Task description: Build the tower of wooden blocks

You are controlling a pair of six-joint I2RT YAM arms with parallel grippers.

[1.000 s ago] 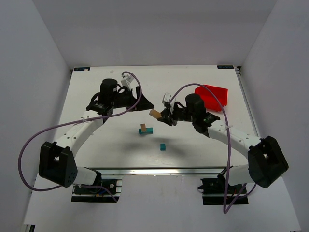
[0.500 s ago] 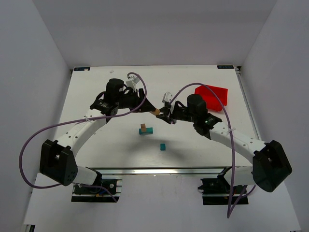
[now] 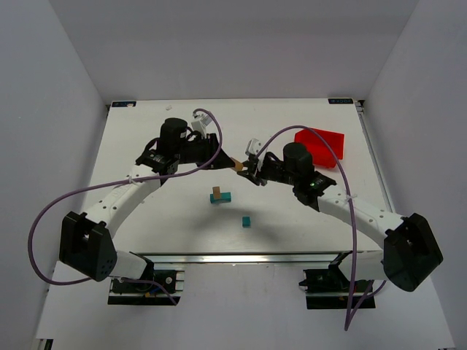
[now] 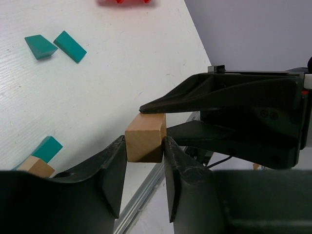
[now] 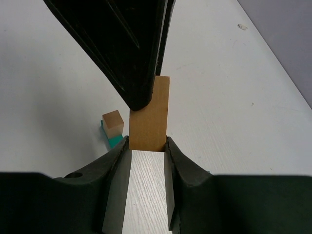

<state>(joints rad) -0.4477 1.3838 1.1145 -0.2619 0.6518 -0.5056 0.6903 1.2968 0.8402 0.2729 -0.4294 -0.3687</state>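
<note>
On the table's [image 3: 292,211] middle, the small wood block tower [image 3: 219,195] is seen, tan on teal; beyond it, raised, a tan block [image 4: 145,141] is clamped from opposite sides by left gripper [image 3: 231,162] and right gripper [image 3: 245,170]

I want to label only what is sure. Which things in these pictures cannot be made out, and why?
Top view: the tan block is too small to see well, squeezed between the left gripper and the right gripper.
Right wrist view: the left gripper hides the tan block's far end.
Left wrist view: the left gripper covers part of the tower; the top edge cuts off the red bin.
</note>
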